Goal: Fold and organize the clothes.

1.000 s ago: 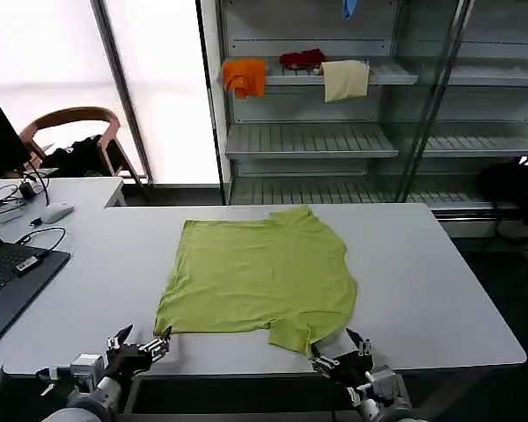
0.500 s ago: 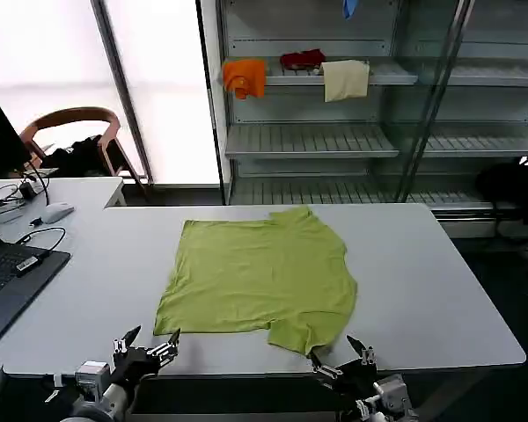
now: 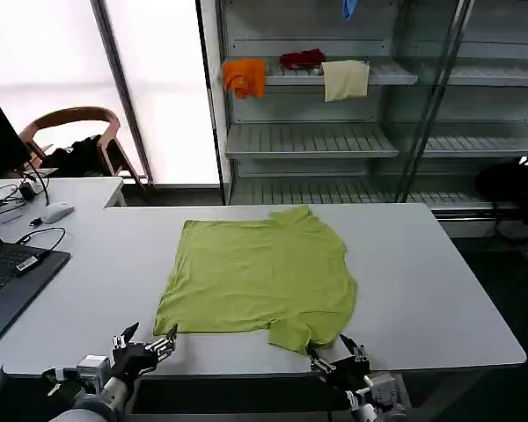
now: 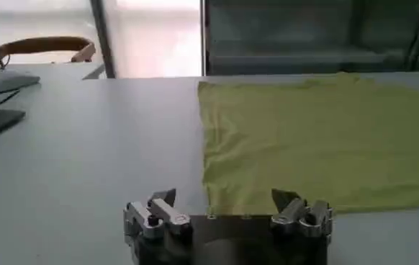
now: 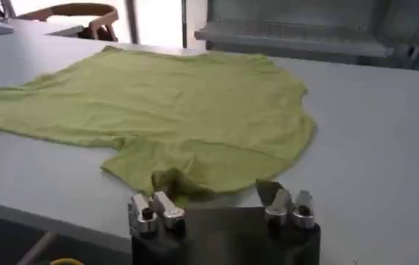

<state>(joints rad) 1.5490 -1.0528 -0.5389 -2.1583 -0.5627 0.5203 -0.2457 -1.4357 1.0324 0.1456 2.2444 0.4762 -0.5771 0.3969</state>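
At the table's (image 3: 440,290) front edge, left gripper (image 3: 143,347) open by the lime T-shirt's (image 3: 260,272) near-left corner; T-shirt spread flat mid-table; right gripper (image 3: 339,362) open beside the near sleeve (image 3: 304,332), apparently lined up for pinching both.
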